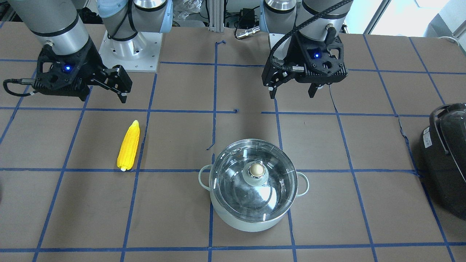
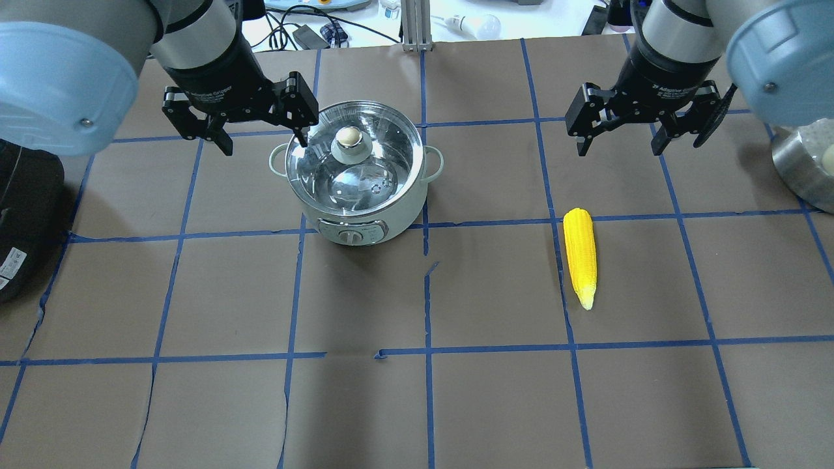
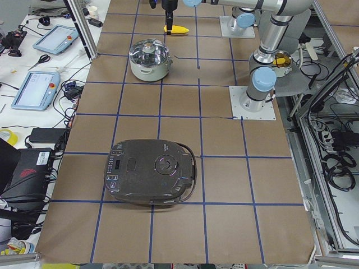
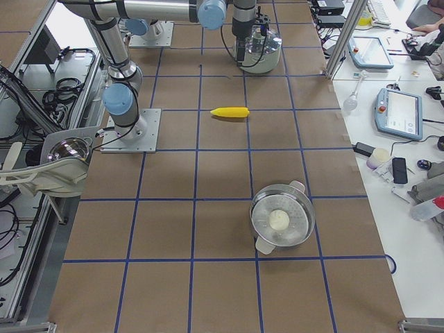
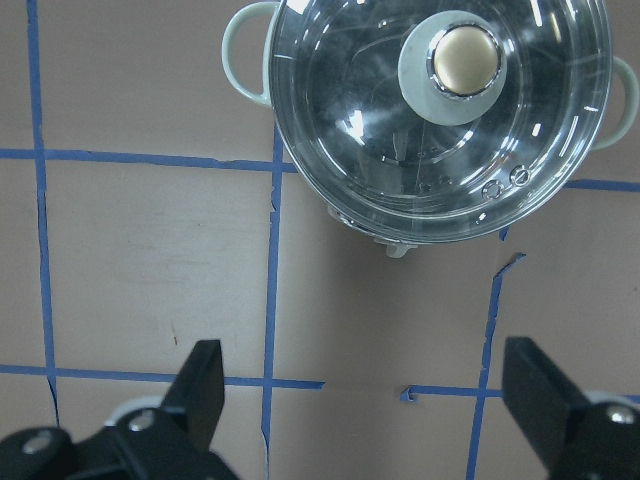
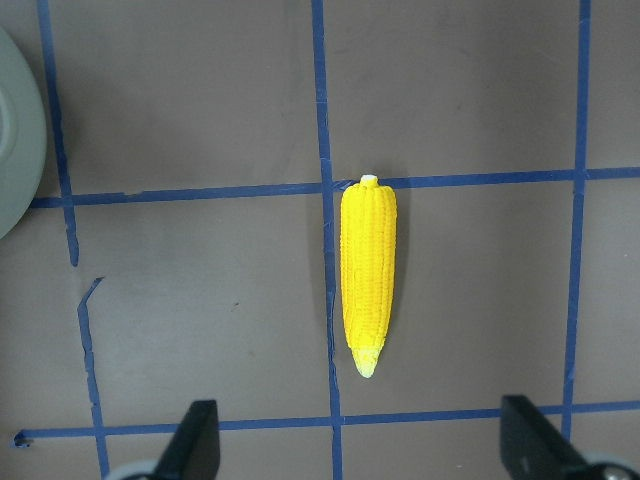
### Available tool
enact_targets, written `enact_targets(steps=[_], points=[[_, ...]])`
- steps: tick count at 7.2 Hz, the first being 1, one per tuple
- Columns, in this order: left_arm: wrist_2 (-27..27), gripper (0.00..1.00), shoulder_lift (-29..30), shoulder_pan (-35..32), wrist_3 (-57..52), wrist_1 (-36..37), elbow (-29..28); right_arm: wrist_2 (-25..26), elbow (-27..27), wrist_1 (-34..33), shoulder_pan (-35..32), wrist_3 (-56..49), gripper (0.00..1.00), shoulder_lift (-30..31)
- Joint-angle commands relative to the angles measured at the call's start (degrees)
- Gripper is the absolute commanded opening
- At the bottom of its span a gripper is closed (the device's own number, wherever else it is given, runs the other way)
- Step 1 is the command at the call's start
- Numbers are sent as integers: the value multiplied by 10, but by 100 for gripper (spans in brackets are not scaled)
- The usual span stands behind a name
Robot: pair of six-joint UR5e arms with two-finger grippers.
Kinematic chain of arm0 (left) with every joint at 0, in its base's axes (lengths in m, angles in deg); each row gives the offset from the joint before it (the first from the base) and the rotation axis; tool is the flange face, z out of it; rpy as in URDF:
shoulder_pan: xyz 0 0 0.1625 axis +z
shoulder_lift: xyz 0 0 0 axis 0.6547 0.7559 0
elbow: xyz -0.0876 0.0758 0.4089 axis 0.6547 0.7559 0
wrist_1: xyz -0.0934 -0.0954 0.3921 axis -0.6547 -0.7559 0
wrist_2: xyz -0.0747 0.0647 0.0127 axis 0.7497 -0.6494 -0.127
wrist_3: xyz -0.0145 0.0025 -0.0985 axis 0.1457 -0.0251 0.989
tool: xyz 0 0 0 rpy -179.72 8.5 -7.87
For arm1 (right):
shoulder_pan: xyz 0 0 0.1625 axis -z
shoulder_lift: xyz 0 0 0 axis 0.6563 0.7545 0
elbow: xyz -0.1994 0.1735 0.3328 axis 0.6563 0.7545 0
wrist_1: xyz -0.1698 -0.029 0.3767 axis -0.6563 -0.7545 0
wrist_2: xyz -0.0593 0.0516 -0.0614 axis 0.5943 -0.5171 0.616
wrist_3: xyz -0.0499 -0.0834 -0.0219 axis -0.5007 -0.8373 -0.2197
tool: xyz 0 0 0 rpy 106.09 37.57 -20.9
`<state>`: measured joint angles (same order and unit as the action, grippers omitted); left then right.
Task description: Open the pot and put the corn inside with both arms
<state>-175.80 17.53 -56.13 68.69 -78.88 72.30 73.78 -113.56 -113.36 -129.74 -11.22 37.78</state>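
So far nothing of the task is done, judging by how things lie.

Left end effector (image 2: 266, 144): its jaws stand wide apart and hold nothing. It hangs above the worktop (image 2: 495, 404), just beside the pot (image 2: 352, 225) on the side away from the corn. In the left wrist view both fingers frame bare paper, with the pot off toward the top of the picture, so the end effector is not yet over the knob (image 2: 348, 137).

Right end effector (image 2: 619, 148): it is also spread open and empty. It hovers over the worktop near the corn (image 2: 579, 254), and the right wrist view shows the cob lying between and ahead of the two fingers, untouched.

Pot: the glass lid (image 2: 365, 176) sits flat on the rim with the knob upright at its middle, so the pot is closed. Through the glass the steel inside looks empty.

Corn: it lies flat on the worktop along a blue tape line, well apart from the pot, on the right arm's side.

What is left, as I judge it, is everything:
- the left arm has to come over the knob, grip it and lift the lid clear;
- the right arm has to drop onto the cob, close on it, carry it across and set it inside.
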Motion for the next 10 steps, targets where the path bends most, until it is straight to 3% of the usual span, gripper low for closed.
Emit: enact_targets(steps=[1,10], points=[[0,100,0,0,0,0,1,4,0,1,0,-1,100,1],[-1,100,0,0,-1,-1,1,1,-1,-1,0,1,100,-5]])
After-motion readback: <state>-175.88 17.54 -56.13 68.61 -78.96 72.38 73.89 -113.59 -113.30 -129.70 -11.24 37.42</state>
